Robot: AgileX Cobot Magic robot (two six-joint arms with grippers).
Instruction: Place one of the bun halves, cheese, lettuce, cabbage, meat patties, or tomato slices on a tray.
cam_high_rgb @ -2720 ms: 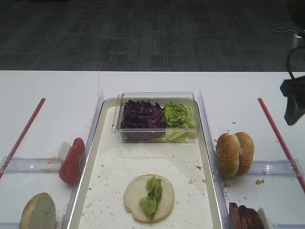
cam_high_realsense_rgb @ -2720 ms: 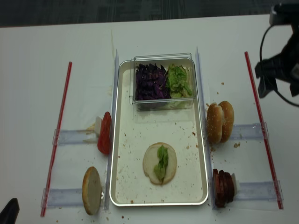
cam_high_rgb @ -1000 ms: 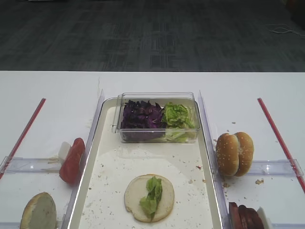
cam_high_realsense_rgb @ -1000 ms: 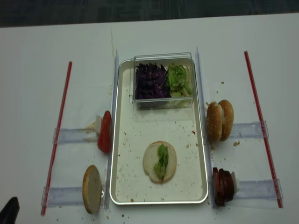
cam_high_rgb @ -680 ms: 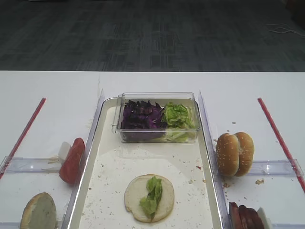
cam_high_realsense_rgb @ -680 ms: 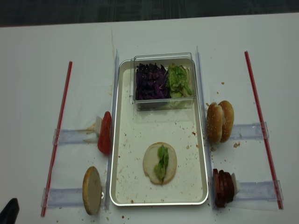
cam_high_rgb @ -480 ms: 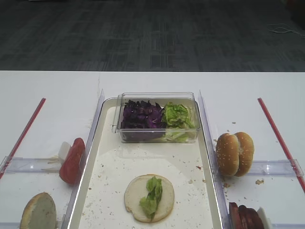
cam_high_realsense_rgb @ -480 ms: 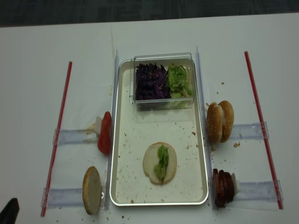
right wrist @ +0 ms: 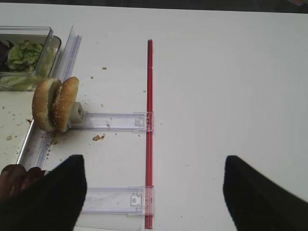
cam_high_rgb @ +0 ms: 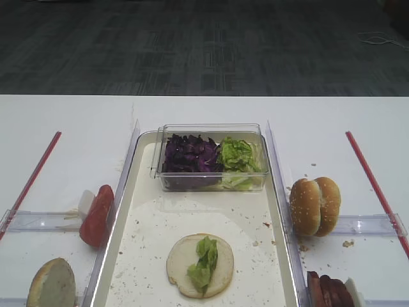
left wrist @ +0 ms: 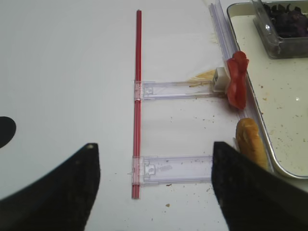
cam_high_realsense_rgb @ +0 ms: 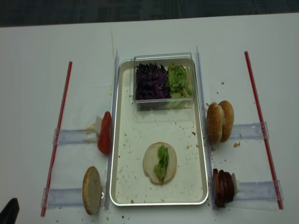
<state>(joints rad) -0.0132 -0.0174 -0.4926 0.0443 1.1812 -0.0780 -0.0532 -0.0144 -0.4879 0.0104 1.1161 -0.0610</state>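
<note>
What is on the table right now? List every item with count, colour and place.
tray: one, off-white, centre, crumb-speckled
clear box: one, at the tray's far end
cabbage: purple heap, left side of the box
lettuce: light green, right side of the box; one strip on the flat bun half
bun halves: one pale flat on the tray; two seeded on edge to the right; one on edge at near left
tomato slices: red, left of the tray
meat patties: dark brown, near right
red strips: two, outer left and right
left gripper: open, empty
right gripper: open, empty
</note>
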